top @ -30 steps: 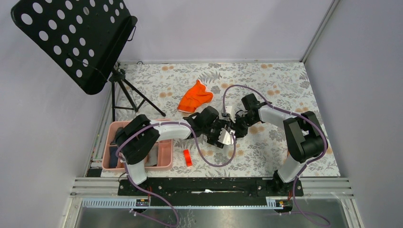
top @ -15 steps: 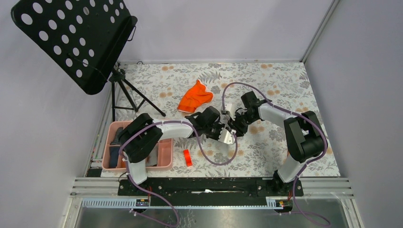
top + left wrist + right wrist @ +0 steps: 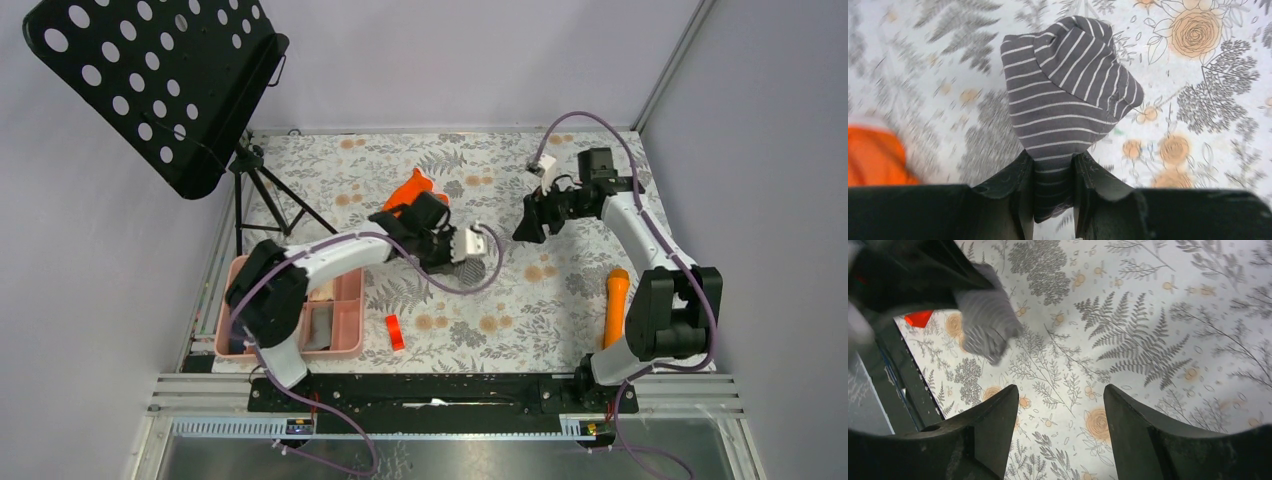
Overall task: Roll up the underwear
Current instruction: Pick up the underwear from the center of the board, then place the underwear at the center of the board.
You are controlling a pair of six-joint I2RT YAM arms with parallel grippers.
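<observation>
Pinching the grey striped underwear (image 3: 1068, 95) by one end, the left gripper (image 3: 1054, 165) has its fingers drawn close on the cloth. The rest of the garment sticks out past the fingertips as a bunched, partly rolled bundle over the floral table (image 3: 560, 320), near the middle of the top view. The right gripper (image 3: 1059, 392) sits to the upper right of the bundle, well apart from it, its jaws spread wide around nothing. The orange underwear (image 3: 408, 187) lies just up and left of the left gripper.
</observation>
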